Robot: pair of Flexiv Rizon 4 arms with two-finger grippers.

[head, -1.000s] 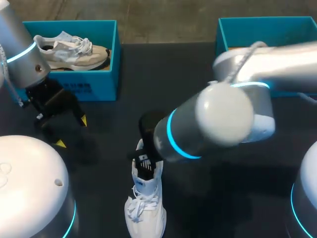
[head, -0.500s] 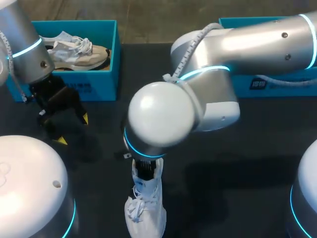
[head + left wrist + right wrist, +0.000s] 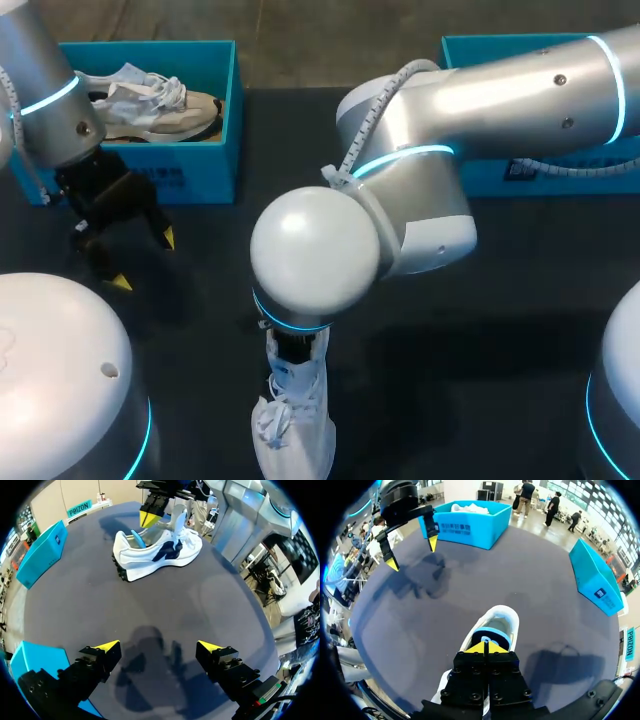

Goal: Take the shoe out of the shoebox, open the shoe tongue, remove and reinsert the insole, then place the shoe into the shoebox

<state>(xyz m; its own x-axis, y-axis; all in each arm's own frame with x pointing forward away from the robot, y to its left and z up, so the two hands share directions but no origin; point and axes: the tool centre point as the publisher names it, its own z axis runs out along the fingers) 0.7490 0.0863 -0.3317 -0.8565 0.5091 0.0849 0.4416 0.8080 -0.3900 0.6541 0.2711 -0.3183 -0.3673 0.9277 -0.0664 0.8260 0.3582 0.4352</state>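
A white shoe with dark blue patches [image 3: 293, 420] stands on the dark table near the front middle, also in the left wrist view [image 3: 157, 550]. Its blue insole [image 3: 490, 632] shows inside the opening, with the heel end curling up [image 3: 138, 538]. My right gripper [image 3: 486, 647] is shut right over the shoe's opening, and I see nothing between its tips. From the head view it is hidden under the arm's round joint [image 3: 315, 250]. My left gripper [image 3: 144, 262] hangs open and empty over bare table in front of the left shoebox [image 3: 190, 175], well apart from the shoe.
The left teal shoebox holds a second, beige and white shoe [image 3: 150, 100]. Another teal shoebox [image 3: 480, 60] stands at the back right, partly covered by my right arm. The right arm spans the table's middle.
My right arm's elbow has swung left over the middle and now covers its gripper in the head view. The shoe has stayed put. The left gripper has barely shifted.
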